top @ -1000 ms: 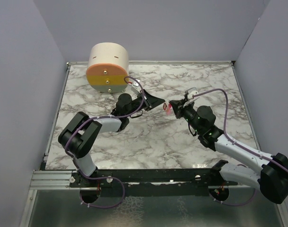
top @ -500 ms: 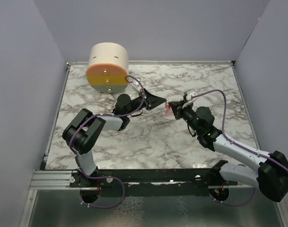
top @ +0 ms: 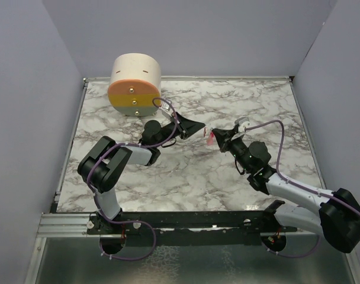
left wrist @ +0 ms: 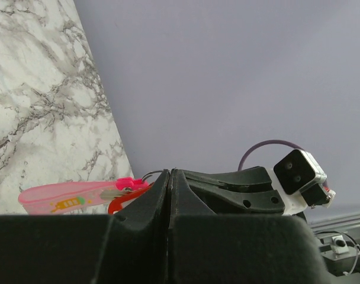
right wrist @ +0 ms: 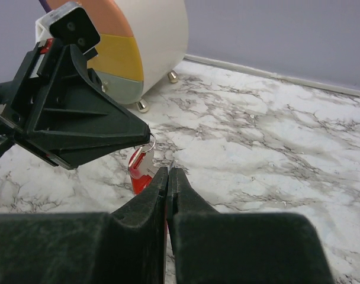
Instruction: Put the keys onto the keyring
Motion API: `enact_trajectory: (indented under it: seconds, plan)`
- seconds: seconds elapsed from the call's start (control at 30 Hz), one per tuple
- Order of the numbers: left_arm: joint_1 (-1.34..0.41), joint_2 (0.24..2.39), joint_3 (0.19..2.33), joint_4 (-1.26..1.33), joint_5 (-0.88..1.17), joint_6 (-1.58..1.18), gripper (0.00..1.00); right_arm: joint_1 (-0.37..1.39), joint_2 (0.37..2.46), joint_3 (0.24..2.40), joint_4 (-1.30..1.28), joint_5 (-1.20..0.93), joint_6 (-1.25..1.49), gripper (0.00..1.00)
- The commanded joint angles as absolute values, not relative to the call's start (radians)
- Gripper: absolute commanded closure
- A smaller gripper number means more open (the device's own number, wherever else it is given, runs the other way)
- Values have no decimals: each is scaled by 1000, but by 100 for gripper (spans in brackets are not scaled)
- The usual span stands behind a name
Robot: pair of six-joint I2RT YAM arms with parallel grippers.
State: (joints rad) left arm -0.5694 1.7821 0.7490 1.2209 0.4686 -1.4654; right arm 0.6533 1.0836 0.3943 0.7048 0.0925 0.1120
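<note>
Left gripper: jaws pressed together, pinching the thin dark metal ring.
Right gripper: jaws together, tip to tip with the left gripper; whether they grip anything is unclear.
Tiny red flat key: just below the ring, between both grippers, above the marble table.
</note>
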Motion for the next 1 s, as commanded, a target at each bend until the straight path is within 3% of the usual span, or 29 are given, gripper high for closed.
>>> enact_trajectory:
  seconds: [0.0,0.97]
  plan:
    - [-565,1750,738,1278,440,-1508,100,657,1056,372,808,126,129,99]
    - [-612,1816,781,1324,424,-1559,100,657,1066,344,889,128,173,99]
